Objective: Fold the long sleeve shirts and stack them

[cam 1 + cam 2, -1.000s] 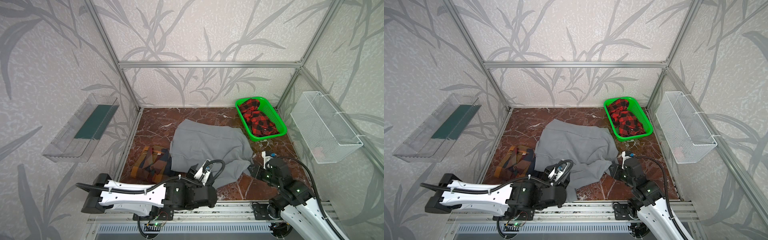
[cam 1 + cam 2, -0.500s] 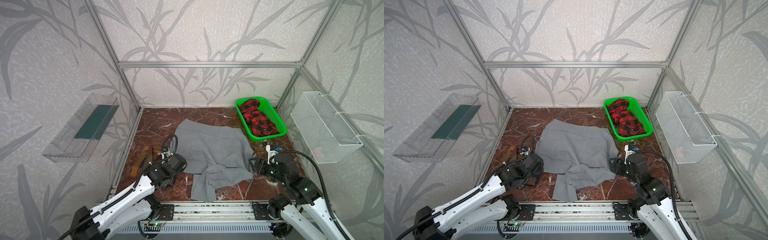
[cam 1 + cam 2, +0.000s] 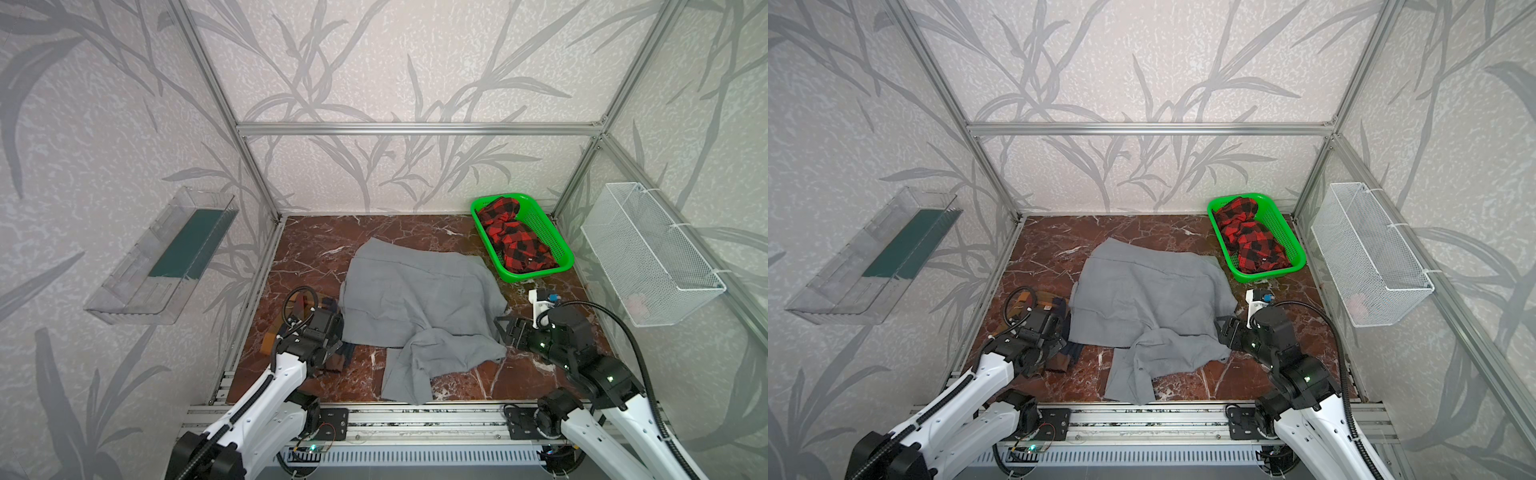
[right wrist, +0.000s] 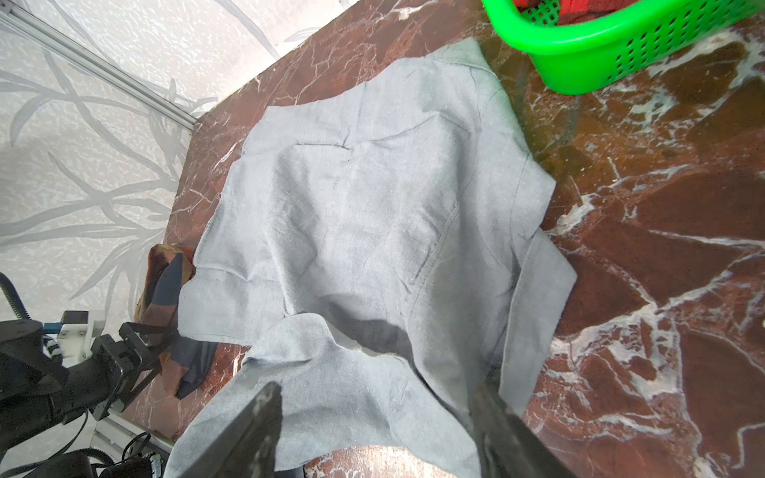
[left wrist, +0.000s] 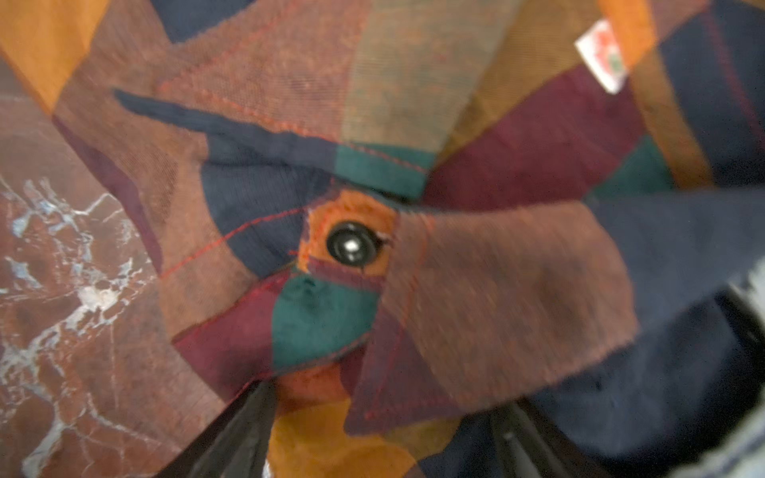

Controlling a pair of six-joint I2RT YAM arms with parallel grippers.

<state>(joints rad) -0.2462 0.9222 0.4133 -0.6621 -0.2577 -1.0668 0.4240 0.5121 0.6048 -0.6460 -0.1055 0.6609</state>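
Sprawling across the centre of both top views, the grey shirt (image 3: 419, 307) lies rumpled on the marble table (image 3: 316, 249). Its right edge is under the right gripper (image 4: 374, 393), whose fingers are spread and empty. Left of centre, the checked shirt (image 5: 496, 289) sits bunched beneath the left gripper (image 5: 383, 401), likewise spread, perhaps brushing cloth. Its small white tag (image 5: 602, 56) is too blurred to read.

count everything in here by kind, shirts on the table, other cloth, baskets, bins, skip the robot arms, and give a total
shirts on the table: 2, the grey shirt and the orange, brown and navy checked shirt
cloth bundles in a basket: 1, the red and black cloth
baskets: 2, the green basket and the white wire basket
wall bins: 1, the clear bin
total: 6
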